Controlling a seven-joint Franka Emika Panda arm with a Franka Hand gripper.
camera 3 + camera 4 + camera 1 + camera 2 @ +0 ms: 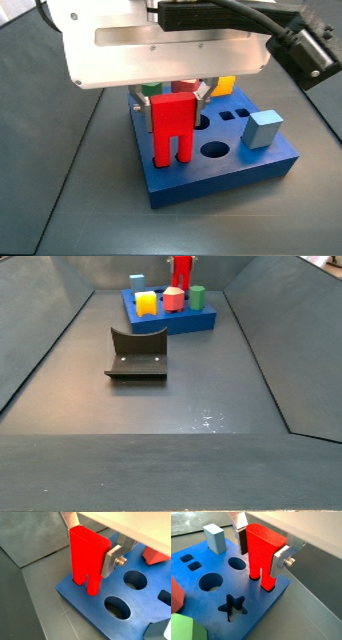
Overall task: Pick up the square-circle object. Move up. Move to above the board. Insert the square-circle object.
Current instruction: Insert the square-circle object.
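Dull grey tabletop (174,406) with sloped walls; the tool (258,548) pinches the glossy red notched square-circle object (262,554), its legs on the thick blue board (271,597)

The two-finger gripper (261,548) has flat silver metal finger plates (286,554) with dark pads; a round silver screw head (121,560) fastens one plate; above them sits a boxy off-white hand housing (167,48); thick black cables (261,18) run across its top to a black clamp-like connector (313,52).
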